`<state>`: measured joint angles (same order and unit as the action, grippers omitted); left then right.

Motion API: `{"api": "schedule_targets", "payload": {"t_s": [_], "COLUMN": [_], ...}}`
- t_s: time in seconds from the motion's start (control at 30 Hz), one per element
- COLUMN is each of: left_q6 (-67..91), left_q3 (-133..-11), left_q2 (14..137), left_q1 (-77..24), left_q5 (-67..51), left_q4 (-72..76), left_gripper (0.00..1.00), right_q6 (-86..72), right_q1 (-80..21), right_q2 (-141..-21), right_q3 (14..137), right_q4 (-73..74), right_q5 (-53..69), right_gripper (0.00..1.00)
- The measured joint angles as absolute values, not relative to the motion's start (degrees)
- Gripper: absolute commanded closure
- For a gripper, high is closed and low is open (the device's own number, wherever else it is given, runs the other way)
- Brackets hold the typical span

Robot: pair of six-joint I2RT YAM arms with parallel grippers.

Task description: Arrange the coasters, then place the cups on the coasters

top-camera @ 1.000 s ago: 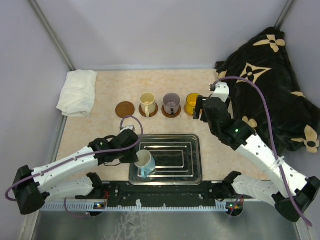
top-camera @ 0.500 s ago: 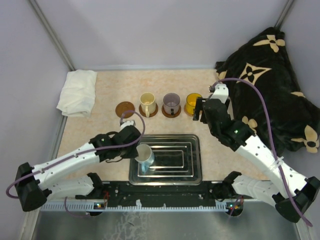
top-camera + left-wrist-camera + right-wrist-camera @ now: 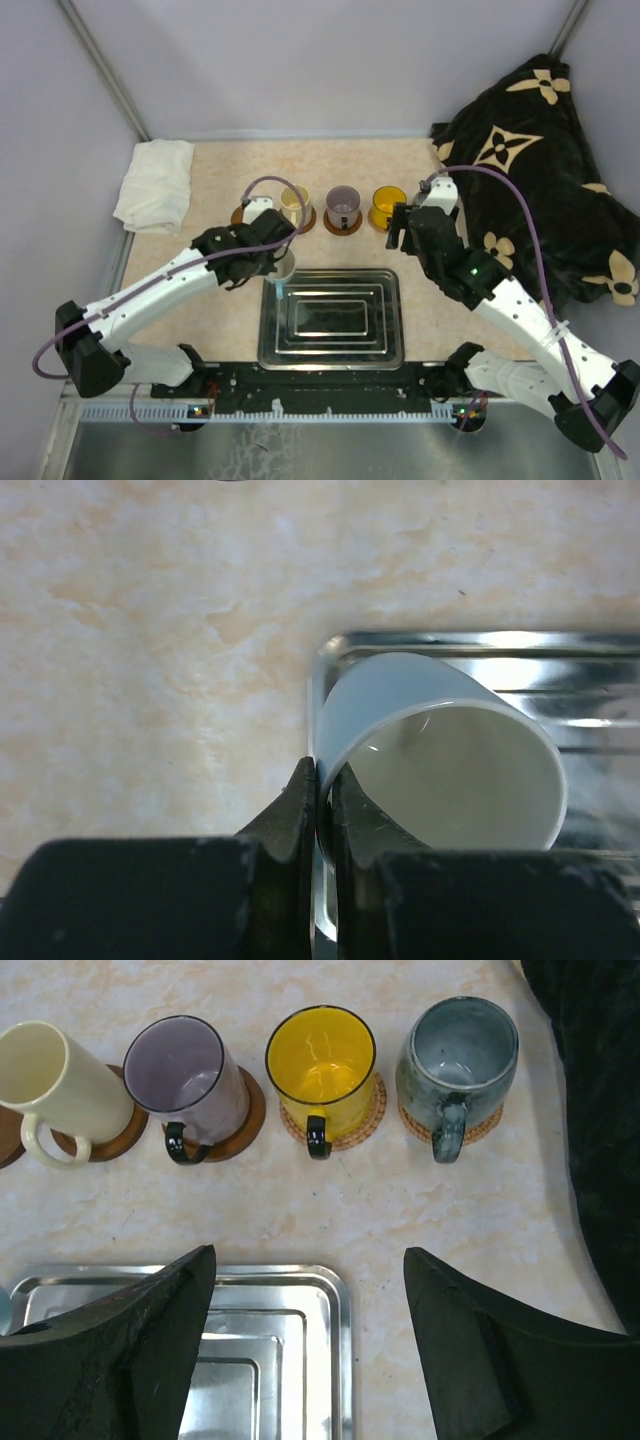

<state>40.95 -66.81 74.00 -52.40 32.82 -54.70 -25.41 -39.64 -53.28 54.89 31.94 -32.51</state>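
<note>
2 white arms (image 3: 150, 302), black joints (image 3: 85, 350), purple cables (image 3: 270, 180), black jaws

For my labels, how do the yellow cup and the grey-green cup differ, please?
The yellow cup is glossy with a dark rim and handle; the grey-green cup is mottled, its handle the same colour. The yellow cup looks straight-sided, the grey-green cup rounder. Both stand upright on tan coasters, handles toward the tray.
</note>
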Motion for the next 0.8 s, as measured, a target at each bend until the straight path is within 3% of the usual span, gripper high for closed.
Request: {"api": "schedule_targets", "payload": {"t_s": [0.33,0.8], "left_q6": [24.8,13.3], "left_q3": [-66.9,-73.8], "left_q2": [71.0,90.3], "left_q1": [-24.4,-11.5], "left_q5": [26.3,8.3], "left_q4": [-49.5,-35.3], "left_gripper": [1.00,1.00], "right_q6": [-26.2,-26.2], "right_q1": [-39.6,-39.6], "right_q2": [-50.7,-49.9], "right_q3": [50.9,50.9], "right_q4": [32.1,34.2], "right_q5": [-31.0,-32.9], "right_gripper": [0.26,0.26]}}
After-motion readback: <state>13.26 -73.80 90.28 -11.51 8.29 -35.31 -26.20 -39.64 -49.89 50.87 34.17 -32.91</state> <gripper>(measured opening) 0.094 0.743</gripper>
